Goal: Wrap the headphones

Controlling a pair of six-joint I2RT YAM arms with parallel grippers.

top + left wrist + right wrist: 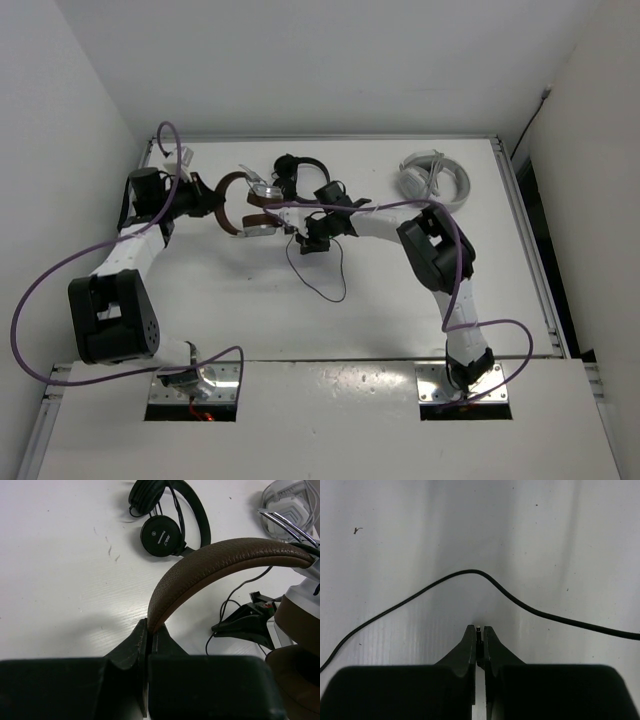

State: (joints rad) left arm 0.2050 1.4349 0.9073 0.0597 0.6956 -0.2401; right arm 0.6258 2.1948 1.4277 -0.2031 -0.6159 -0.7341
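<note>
**Gently now: one part stiff, one part limp**

The over-ear headphones (245, 205) with the brown padded headband (225, 560) and silver-and-brown earcups are being held at the far left-centre of the white table (380, 320). Your left gripper (148, 627) is clamping the headband near its middle; it looks springy and light, a sound hold. Your right gripper (478, 630) is pinching something thin, likely the long thin black cable (470, 571), which is trailing slack and will probably slip or kink if tugged. All-black headphones (298, 168) are lying just beyond.
</note>
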